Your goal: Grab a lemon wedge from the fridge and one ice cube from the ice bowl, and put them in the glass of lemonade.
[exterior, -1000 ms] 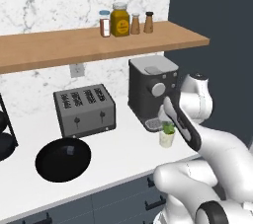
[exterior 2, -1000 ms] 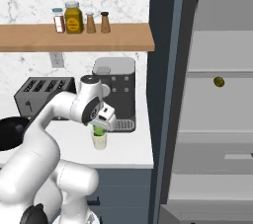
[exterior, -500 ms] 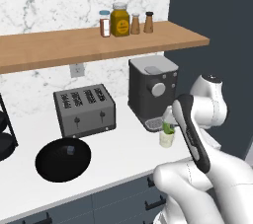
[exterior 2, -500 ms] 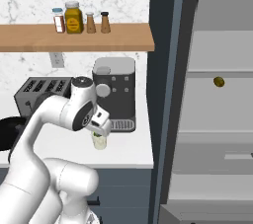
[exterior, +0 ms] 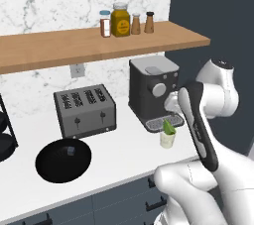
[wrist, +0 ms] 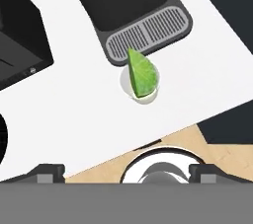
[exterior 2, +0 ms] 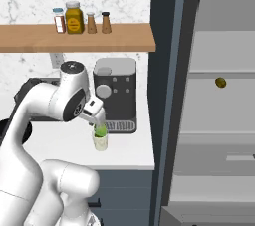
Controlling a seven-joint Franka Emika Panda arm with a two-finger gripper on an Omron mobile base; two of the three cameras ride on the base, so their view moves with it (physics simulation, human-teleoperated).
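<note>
Right base view is showing the fridge (exterior 2: 209, 95) standing open at the right of the white counter (exterior 2: 124, 153), with a small dark round fruit (exterior 2: 220, 82) lying on one of its pale shelves. On the counter the coffee machine (exterior: 151, 90), the toaster (exterior: 85, 110) and the ice bowl (exterior: 63, 159) are standing. The glass of lemonade (exterior: 167, 139) is sitting just in front of the coffee machine, and the lemon wedge (wrist: 141, 74) is resting inside it. The gripper (exterior 2: 97, 118) is hanging just above the glass with its jaws spread wide, holding nothing. A tiny ice cube (exterior: 71, 150) is lying in the bowl.
</note>
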